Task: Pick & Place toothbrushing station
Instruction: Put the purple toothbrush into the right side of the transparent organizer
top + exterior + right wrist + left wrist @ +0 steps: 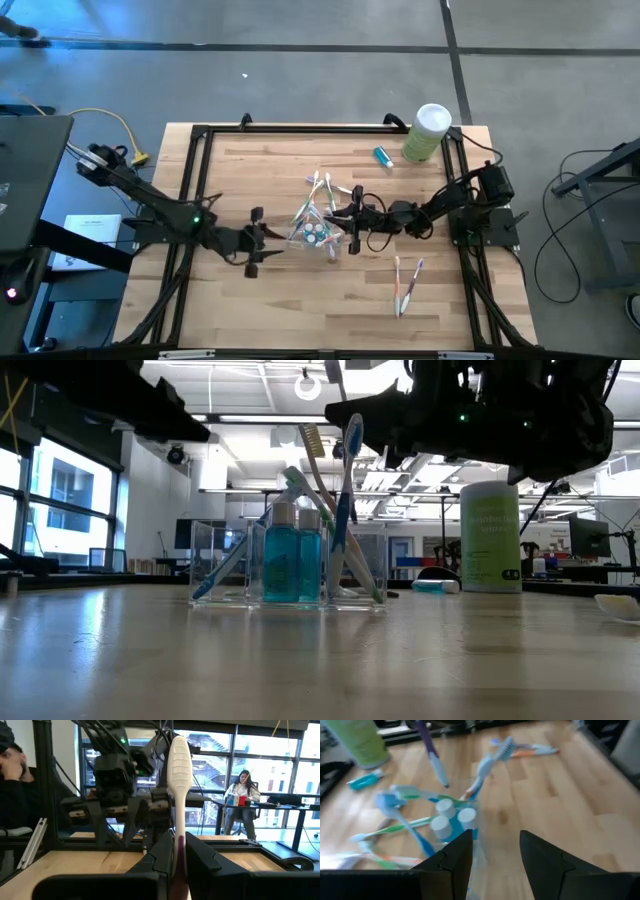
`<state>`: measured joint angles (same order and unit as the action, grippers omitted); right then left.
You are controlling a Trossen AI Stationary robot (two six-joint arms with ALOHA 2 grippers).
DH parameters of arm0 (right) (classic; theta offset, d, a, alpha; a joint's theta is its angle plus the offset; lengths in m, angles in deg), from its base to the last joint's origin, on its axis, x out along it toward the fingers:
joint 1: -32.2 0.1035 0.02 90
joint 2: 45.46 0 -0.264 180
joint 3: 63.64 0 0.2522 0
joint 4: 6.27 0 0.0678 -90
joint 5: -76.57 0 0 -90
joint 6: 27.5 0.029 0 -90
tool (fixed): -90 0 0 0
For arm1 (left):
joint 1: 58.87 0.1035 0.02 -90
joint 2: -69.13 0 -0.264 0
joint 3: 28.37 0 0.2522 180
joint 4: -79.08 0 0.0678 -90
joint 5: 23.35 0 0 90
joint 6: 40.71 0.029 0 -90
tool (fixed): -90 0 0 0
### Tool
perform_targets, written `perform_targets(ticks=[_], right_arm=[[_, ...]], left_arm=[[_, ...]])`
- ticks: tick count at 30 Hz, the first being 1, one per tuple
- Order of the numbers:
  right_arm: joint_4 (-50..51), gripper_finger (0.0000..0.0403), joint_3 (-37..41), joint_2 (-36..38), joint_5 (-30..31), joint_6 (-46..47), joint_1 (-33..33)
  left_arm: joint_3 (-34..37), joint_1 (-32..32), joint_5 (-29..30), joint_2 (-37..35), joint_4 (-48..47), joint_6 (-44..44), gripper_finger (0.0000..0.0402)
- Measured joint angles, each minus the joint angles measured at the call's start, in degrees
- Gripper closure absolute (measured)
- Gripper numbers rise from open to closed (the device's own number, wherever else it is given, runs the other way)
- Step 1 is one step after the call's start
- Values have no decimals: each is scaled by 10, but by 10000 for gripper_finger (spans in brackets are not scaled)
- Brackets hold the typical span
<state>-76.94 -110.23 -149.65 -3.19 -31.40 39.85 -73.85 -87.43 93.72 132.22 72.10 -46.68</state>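
— Two grippers at mid-table: the right gripper [176, 857] is clamped on a white-headed toothbrush [178, 765] just beside the small clear cup [317, 234].

— Left gripper [495, 852], fingers apart, waits beside it. Next, I'd guess: lower the brush in.

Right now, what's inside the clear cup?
The clear cup holds a few blue white-capped tubes and several toothbrushes leaning outward. How many brushes there are is unclear because they overlap. The right gripper holds another toothbrush above it, not yet inside.
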Motion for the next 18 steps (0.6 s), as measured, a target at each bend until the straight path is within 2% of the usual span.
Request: perform_targets(ticks=[4, 9, 14, 18], right_arm=[[0, 378, 1, 0, -12, 6, -4], [0, 378, 1, -5, -14, 20, -3], [-7, 378, 1, -58, -7, 49, -2], [-10, 378, 1, -74, 5, 59, -3]], left_arm=[[48, 30, -69, -6, 79, 1, 246], [70, 68, -132, -6, 114, 0, 246], [71, 85, -177, -6, 131, 4, 246], [71, 87, -188, -6, 136, 14, 246]])
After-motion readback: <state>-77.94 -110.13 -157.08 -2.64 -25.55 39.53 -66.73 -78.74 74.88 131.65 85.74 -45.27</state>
